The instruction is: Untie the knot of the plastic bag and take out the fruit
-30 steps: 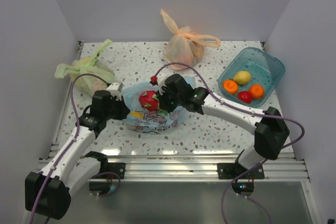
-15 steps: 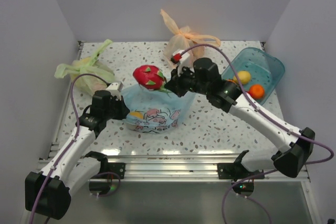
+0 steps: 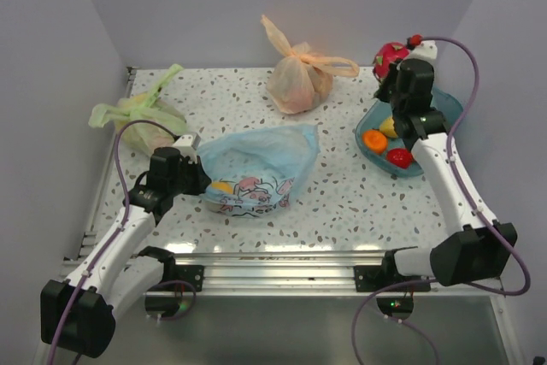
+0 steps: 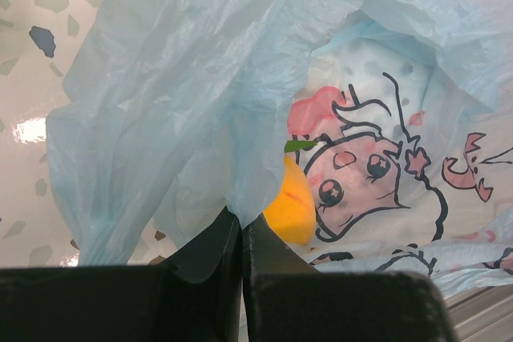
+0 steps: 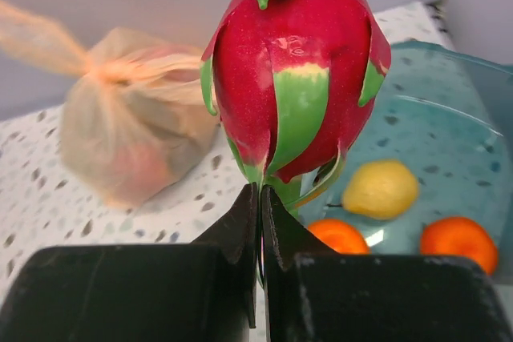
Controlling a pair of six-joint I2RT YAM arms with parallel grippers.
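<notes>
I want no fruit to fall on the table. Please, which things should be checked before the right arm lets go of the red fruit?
1. Red fruit gripped by right jaws: ok, pinched at its green base leaf.
2. Fruit over the teal bin: cannot tell; it hangs near the bin's left rim.
3. Room in the bin: ok, bare floor beside the yellow fruit.
4. Left jaws shut on the plastic bag: ok.
5. Bag emptied: not ok, an orange-yellow fruit shows inside.
</notes>
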